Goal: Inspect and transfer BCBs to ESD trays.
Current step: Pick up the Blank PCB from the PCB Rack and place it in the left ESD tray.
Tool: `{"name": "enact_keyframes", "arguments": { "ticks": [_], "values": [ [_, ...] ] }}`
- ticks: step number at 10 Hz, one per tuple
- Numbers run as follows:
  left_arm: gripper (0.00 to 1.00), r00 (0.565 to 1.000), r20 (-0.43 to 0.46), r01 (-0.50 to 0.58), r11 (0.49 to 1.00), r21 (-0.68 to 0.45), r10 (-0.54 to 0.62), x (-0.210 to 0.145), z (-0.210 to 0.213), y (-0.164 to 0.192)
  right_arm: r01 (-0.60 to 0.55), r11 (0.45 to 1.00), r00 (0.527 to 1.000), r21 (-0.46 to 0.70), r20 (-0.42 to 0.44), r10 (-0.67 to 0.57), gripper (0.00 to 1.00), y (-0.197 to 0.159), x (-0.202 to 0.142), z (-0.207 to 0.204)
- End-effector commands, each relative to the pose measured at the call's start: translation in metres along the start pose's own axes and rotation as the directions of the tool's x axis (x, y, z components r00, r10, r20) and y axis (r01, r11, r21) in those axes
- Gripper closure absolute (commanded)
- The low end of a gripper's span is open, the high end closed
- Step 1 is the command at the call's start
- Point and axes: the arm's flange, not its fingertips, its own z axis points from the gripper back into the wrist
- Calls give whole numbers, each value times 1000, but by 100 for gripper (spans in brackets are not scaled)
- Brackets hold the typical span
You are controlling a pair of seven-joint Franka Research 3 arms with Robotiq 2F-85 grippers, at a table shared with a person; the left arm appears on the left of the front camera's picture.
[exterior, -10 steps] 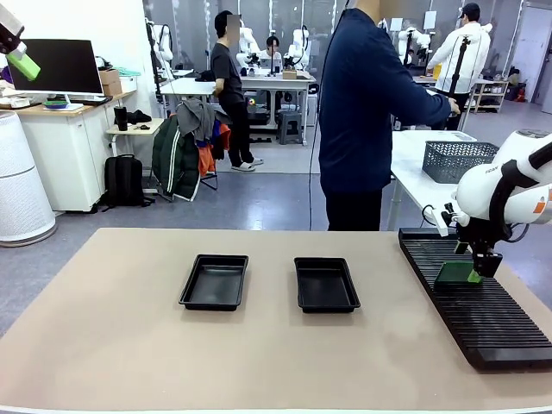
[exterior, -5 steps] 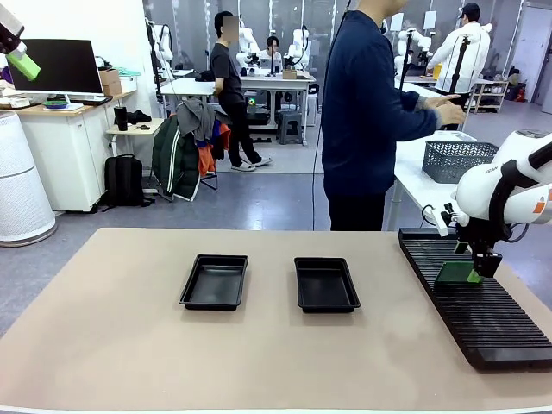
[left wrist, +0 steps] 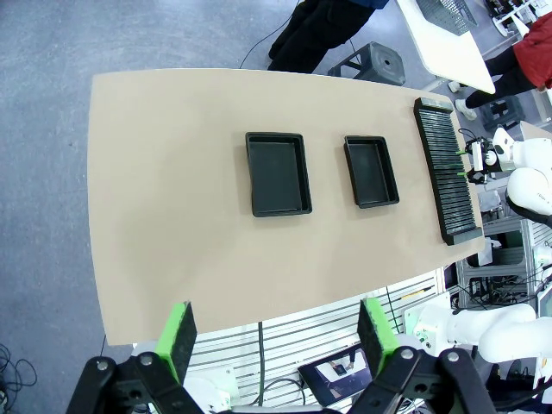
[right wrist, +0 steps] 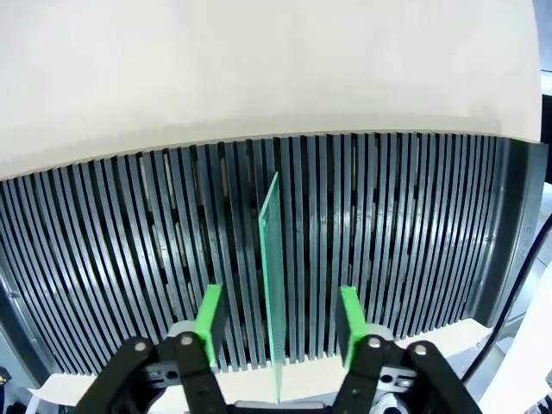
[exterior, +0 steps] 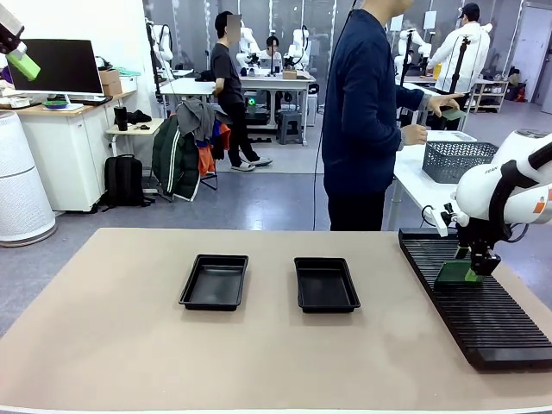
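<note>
Two black ESD trays (exterior: 214, 282) (exterior: 326, 285) lie side by side mid-table, both bare inside; the left wrist view shows them from high above (left wrist: 278, 172) (left wrist: 371, 171). A green BCB (exterior: 455, 274) stands on edge in a slot of the long black rack (exterior: 483, 319). My right gripper (exterior: 474, 274) is lowered over it. In the right wrist view the BCB (right wrist: 274, 259) rises between the green pads (right wrist: 211, 315), with a gap on each side, so the right gripper (right wrist: 278, 304) is open around it. My left gripper (exterior: 19, 59) is raised at the far left and stands open (left wrist: 280, 332).
A person in a dark blue top (exterior: 358, 112) stands at the table's far edge, turned toward a white side table with a grey mesh basket (exterior: 453, 159). The rack (left wrist: 444, 168) runs along the table's right side. Bare tan tabletop (exterior: 129, 345) surrounds the trays.
The person has turned and drawn one hand back toward the body. My right gripper has stayed at the BCB in the rack. The left arm has not moved.
</note>
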Motion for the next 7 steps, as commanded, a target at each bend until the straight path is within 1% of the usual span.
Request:
{"name": "enact_keyframes", "arguments": {
  "ticks": [1, 2, 3, 4, 5, 6, 7],
  "values": [
    [0, 1000, -1, -1, 1000, -1, 1, -2, -1, 0, -5, 1000, 1000, 12, -22, 5, 46, -3, 0, -3],
    [0, 1000, -1, -1, 1000, -1, 1, -2, -1, 0, -5, 1000, 1000, 15, -20, 5, 38, -4, 0, -3],
    [0, 1000, -1, -1, 1000, -1, 1, -2, -1, 0, -3, 1000, 1000, 16, -23, 4, 62, -4, 0, -4],
    [0, 1000, -1, -1, 1000, -1, 1, -2, -1, 0, -4, 1000, 1000, 19, -25, 4, 54, -5, 0, -5],
    [0, 1000, -1, -1, 1000, -1, 1, -2, -1, 0, -5, 1000, 1000, 23, -27, 6, 77, -6, 1, -5],
    [0, 1000, -1, -1, 1000, -1, 1, -2, -1, 0, -7, 1000, 1000, 27, -30, 8, 61, -7, 2, -6],
    [0, 1000, -1, -1, 1000, -1, 1, -2, -1, 0, -11, 1000, 1000, 29, -28, 12, 93, -8, 3, -6]
  ]
}}
